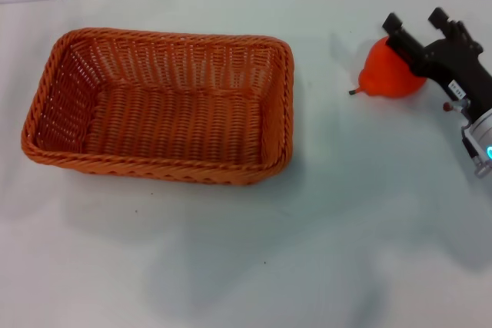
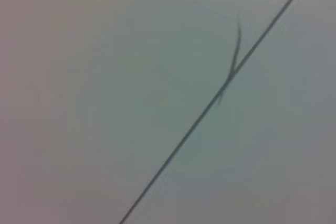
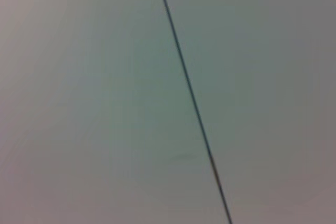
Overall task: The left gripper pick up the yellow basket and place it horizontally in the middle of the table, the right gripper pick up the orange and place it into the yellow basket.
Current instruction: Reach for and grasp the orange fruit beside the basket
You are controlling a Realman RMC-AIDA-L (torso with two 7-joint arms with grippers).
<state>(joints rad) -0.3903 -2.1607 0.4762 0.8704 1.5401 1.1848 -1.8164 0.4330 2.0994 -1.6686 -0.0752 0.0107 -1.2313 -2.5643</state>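
The basket, orange-brown woven wicker, lies lengthwise across the table, left of centre, and is empty. The orange lies on the table to the right of the basket, its dark stem pointing towards the basket. My right gripper reaches in from the right edge with its fingers spread. One finger crosses over the orange's far right side, and the other finger is clear of it to the right. The left gripper is out of view. Both wrist views show only a pale surface with a dark seam.
The white table runs to a wall seam at the back. A strip of bare table separates the basket's right rim from the orange.
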